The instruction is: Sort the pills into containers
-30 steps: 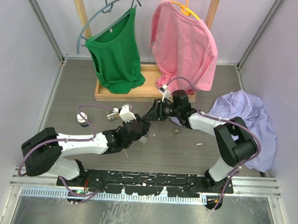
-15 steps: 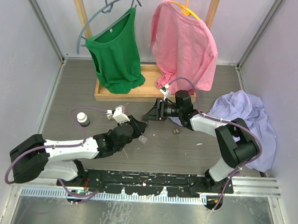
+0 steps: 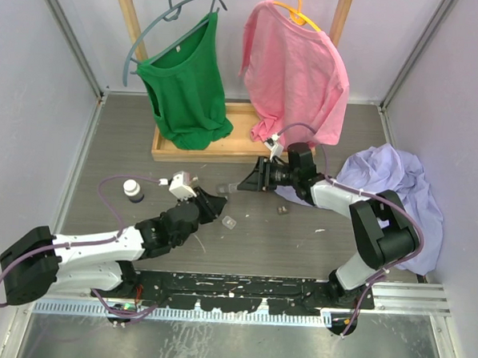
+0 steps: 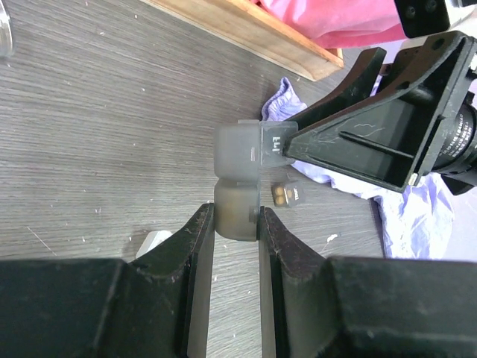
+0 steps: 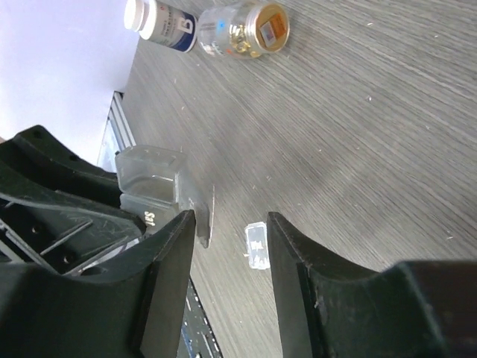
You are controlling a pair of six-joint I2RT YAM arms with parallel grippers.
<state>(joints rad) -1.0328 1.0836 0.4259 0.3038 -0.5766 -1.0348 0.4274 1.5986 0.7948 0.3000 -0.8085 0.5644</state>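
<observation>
Short of the wooden rack base (image 3: 224,152), your left gripper (image 4: 236,218) pinches a clear tub (image 4: 238,153). Its flap (image 5: 205,216) stands between the spread jaws of your right gripper (image 5: 231,220). A small clear tub lies under them, and a brown tub (image 4: 287,195) sits short of the base's right end.

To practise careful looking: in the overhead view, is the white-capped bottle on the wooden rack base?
No, the white-capped bottle sits on the bare grey table, well apart from the wooden rack base.
</observation>
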